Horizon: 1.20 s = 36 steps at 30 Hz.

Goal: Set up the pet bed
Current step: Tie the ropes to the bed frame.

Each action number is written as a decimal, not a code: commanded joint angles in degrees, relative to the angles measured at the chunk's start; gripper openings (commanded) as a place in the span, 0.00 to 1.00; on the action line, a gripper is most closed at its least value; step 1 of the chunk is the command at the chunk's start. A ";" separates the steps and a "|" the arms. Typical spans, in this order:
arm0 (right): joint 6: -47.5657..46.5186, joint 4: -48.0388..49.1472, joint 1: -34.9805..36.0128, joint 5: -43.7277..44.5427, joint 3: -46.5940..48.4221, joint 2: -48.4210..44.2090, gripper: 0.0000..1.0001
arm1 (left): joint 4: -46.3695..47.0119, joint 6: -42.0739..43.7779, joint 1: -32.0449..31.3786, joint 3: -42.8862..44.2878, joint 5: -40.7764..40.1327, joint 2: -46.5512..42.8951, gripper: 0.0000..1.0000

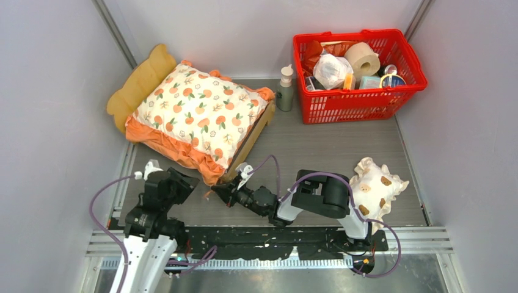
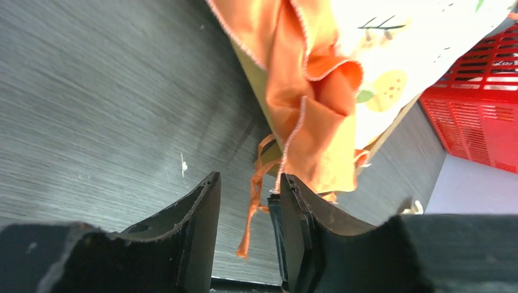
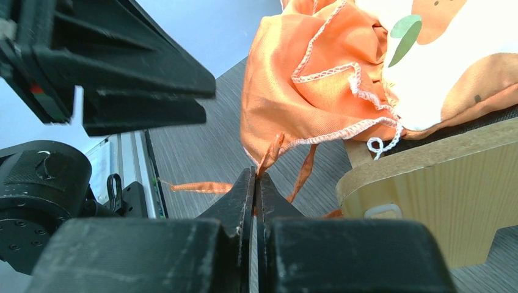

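Pet bed (image 3: 427,195) light matt wood; cushion (image 3: 293,104) ruffle satiny cloth; basket (image 1: 360,102) red plastic.

Bright, even light is filling the overhead view, leaving soft shadows. Left wrist: the grey tabletop (image 2: 91,91) is smearing, perhaps from motion. Right wrist: the pet bed (image 3: 427,201) is showing crisp.

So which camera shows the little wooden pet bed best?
The top external view: the pet bed shows end to end, wavy headboard included, under the cushion. The right wrist shows only one wooden corner, close up; the left wrist, a sliver of edge behind the orange ruffle.
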 commanded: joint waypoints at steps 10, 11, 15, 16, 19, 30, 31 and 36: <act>1.25 4.03 -1.02 -0.40 0.45 -0.28 0.05 | -7.16 11.39 -0.05 2.66 14.07 4.78 0.40; 1.21 4.03 -0.99 -0.54 0.46 -0.30 0.05 | -7.69 11.67 -0.06 2.25 13.08 4.19 0.42; 1.56 4.54 -1.04 -0.53 0.58 -0.02 0.05 | -2.78 11.76 -0.07 -0.54 15.27 1.82 0.45; 1.64 4.62 -1.04 -0.55 0.57 0.05 0.05 | -0.91 11.39 -0.05 -1.69 16.33 1.76 0.45; 1.65 4.75 -1.04 -0.37 0.42 0.06 0.05 | 4.14 9.52 -0.05 -5.10 18.60 2.20 0.45; 1.91 6.56 -1.03 -0.07 -0.92 -0.36 0.05 | 13.00 9.08 -0.06 -5.64 17.28 6.80 0.40; 1.86 6.75 -1.04 0.01 -0.97 -0.38 0.05 | 13.17 9.24 -0.05 -5.62 17.03 6.88 0.39; 1.89 7.10 -1.04 0.00 -0.93 -0.29 0.05 | 11.48 8.81 -0.05 -5.09 14.99 7.05 0.12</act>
